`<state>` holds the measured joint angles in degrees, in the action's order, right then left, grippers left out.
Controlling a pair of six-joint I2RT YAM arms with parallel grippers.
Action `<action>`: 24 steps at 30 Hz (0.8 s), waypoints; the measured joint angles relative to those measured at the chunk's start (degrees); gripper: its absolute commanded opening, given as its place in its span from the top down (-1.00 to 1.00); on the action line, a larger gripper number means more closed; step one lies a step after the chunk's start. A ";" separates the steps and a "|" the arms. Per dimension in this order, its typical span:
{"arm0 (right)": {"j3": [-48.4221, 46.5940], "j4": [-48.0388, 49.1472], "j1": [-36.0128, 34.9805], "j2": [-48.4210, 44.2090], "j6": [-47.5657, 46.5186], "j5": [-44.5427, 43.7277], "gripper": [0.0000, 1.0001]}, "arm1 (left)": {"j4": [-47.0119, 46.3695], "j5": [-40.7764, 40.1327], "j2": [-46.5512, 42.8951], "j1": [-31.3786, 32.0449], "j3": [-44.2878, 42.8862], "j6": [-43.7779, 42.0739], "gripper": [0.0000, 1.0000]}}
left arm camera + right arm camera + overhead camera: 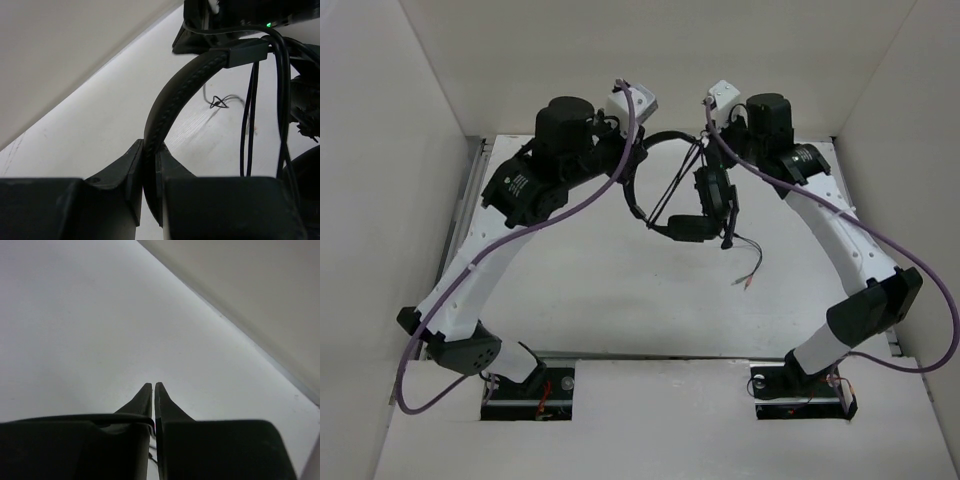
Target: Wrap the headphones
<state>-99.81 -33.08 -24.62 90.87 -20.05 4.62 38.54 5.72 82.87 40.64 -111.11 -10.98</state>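
Observation:
The black headphones (687,227) hang above the white table between my two grippers. My left gripper (632,160) is shut on the padded headband (175,85), which stands edge-on between the jaws in the left wrist view (149,147). My right gripper (705,135) is shut on the thin black cable (75,418), which crosses the left finger and enters the gap between the jaws (153,386). Cable strands (675,185) run taut from the right gripper down to the lower earcup. The cable's loose end with small plugs (747,281) lies on the table.
White walls enclose the table at the back and both sides, close behind both grippers. A metal rail (470,185) runs along the left edge. Thick purple arm cables (570,205) loop along both arms. The arm bases (530,385) sit at the near edge.

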 measured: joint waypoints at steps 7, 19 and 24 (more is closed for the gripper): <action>-0.96 0.26 6.29 -0.02 17.35 24.39 0.68 | -0.11 5.70 1.57 0.76 -10.86 4.57 0.97; 12.11 18.91 5.20 -0.50 46.77 50.80 0.58 | -1.40 8.28 9.29 1.05 -22.45 11.06 0.96; 16.96 24.74 1.51 -0.50 52.30 54.14 0.54 | -4.07 5.25 11.65 -0.81 -26.21 12.39 0.96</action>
<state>-82.85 -8.34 -23.11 90.37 32.25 58.76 34.48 10.96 94.52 39.83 -137.32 1.41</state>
